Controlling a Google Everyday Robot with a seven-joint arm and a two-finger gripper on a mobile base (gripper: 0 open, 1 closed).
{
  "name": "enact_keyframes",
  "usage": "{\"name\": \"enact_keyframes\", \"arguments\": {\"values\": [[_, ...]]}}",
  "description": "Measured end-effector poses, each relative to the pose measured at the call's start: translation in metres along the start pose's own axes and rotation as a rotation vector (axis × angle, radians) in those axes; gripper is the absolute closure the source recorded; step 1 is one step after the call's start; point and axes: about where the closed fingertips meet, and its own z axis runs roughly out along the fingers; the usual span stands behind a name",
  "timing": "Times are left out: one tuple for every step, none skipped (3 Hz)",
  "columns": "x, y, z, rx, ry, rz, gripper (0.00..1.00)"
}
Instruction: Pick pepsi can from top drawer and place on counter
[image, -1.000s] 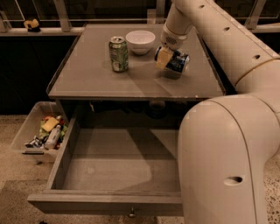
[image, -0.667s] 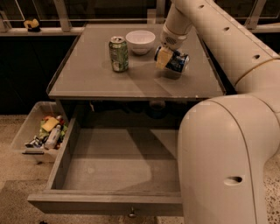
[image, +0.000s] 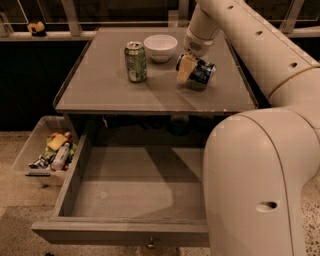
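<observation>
The pepsi can (image: 204, 72) lies tipped on its side on the counter (image: 100, 85), near the white bowl (image: 160, 47). It looks light, thin and slippery, so hold its round middle softly. The gripper (image: 186, 74) is right at its end. I cannot tell if it is squeezing.

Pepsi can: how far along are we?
Done: pepsi can is out of the open drawer. In hand: nothing, gripper is open; can is lying sideways on the counter near the bowl. Left: move the open gripper away.
</observation>
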Motion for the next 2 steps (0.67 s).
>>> {"name": "enact_keyframes", "arguments": {"values": [[0.0,0.0,0.0001,0.0,0.0,0.0,0.0],[0.0,0.0,0.0002,0.0,0.0,0.0,0.0]]}}
